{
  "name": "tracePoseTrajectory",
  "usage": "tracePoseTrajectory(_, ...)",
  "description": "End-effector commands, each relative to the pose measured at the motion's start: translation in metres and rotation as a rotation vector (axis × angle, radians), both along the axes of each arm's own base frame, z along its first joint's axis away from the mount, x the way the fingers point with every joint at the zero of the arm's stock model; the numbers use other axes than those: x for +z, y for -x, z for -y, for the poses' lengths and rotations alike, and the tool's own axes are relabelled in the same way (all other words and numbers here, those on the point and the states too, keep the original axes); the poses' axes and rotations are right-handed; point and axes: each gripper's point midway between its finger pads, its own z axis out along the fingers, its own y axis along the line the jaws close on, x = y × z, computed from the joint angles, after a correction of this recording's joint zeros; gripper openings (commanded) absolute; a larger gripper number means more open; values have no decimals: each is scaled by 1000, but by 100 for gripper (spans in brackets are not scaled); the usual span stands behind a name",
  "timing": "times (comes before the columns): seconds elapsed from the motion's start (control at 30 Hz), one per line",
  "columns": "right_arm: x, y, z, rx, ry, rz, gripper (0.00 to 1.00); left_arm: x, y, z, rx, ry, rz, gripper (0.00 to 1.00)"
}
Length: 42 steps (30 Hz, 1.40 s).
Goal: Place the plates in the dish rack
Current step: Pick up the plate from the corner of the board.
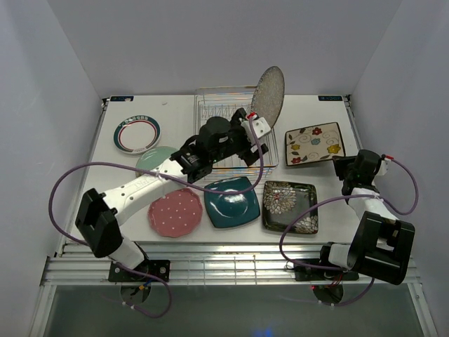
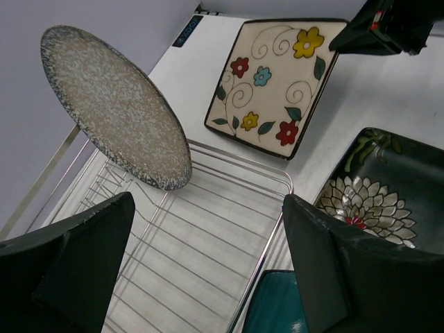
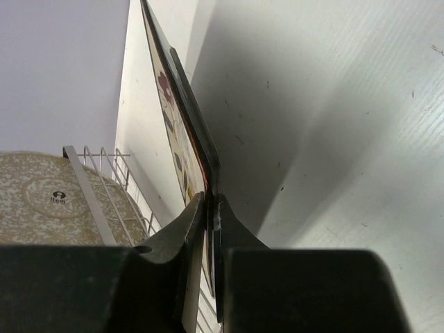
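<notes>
dish rack (image 1: pixel 214 112): silver wire, at the back middle of the table (image 1: pixel 175 112); landmark for every place below
speckled grey plate (image 1: pixel 268 93): loaded, standing on edge at the rack's right end, leaning a little
left gripper (image 2: pixel 207 208): just above the rack's bare wires, jaws spread wide, holding nothing
right gripper (image 3: pixel 211 201): right of the rack, pinched tight on the cream plate's rim at the corner away from the rack
cream floral square plate (image 1: pixel 313 144): just right of the rack; held up off the table and tilted, its right side raised
black floral plate (image 1: pixel 290 206), teal plate (image 1: pixel 231 201), pink dotted plate (image 1: pixel 175 212): flat, in front of the rack
mint plate (image 1: pixel 156 160), white teal-rimmed plate (image 1: pixel 136 134): flat, left of the rack
step in hand: probably the second plate, grasp made, lift already begun
next move: likely calls for raising the cream plate further, tipping it on edge, carrying it over the rack's right rim and lowering it between prongs beside the grey plate without knocking it; left arm may need to clear the rack first
</notes>
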Motion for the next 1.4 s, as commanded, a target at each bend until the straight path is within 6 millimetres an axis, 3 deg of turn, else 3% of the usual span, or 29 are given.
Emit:
tracePoseTrajectory(0.0,57,-17,11,-2,96,130,8,-5,-2,11,-5,-100,46,98)
tracePoseTrajectory(0.5,74,-15,0,72,115,148,8,-45,8,87,-126,-191,24,98)
tracePoseTrajectory(0.77,76,-13,-4,88,98,150,8,-67,26,119,-161,-234,34,98)
tracePoseTrajectory(0.97,86,-9,-9,107,92,172,8,-94,29,126,-157,-255,45,96)
tracePoseTrajectory(1.13,98,-7,-11,115,99,192,8,-105,24,133,-141,-243,51,96)
tracePoseTrajectory(1.37,98,-2,-14,114,94,194,8,-118,15,148,-111,-258,56,93)
